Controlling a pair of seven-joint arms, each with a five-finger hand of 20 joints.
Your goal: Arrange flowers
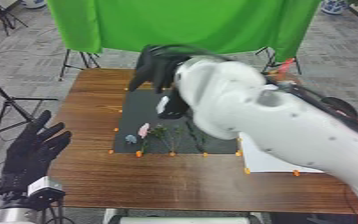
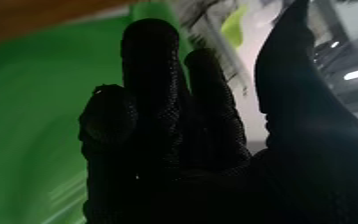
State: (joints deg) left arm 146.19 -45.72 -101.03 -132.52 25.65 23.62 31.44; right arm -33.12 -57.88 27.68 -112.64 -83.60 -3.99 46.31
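The left robot hand (image 1: 33,156) is open at the left edge of the desk (image 1: 95,175). Farther off, to its right and well apart, flowers (image 1: 143,130) lie on a dark mat (image 1: 137,109). Beyond them hangs the right robot hand (image 1: 155,69), partly open, fingers curled.

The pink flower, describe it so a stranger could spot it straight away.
On the brown table lies a dark mat. Near its lower left corner in the head view is the flower, between a bluish bloom and leafy green stems; it alone is pink.
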